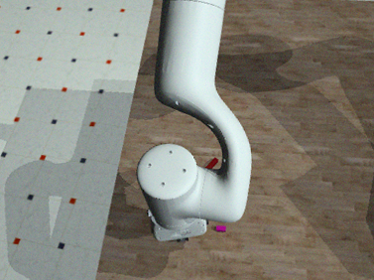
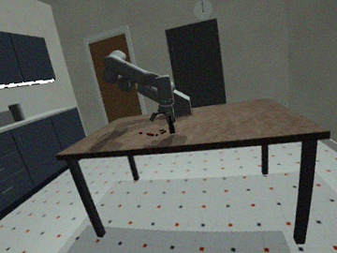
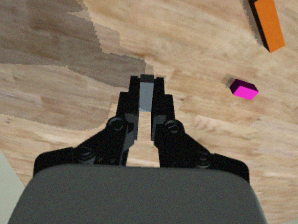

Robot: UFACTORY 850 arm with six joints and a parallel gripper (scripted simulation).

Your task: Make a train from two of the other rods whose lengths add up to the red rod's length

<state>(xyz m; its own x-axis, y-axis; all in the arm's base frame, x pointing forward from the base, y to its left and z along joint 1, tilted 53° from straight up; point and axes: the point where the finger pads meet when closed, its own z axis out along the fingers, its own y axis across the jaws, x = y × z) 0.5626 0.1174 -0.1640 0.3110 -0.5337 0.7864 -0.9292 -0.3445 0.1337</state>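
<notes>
Grey rod clenched in our gripper; orange rod lies ahead-right, long axis running away from us, magenta rod between.

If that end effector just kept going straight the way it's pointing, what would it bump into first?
Most likely the bare wooden table. The end effector, shut on a grey rod, points down at it with nothing beneath. The magenta rod and orange rod lie off to one side. How near the table is cannot be judged.

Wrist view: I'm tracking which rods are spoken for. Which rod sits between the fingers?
The grey rod, clamped in the gripper. The magenta rod and orange rod lie loose on the table.
</notes>
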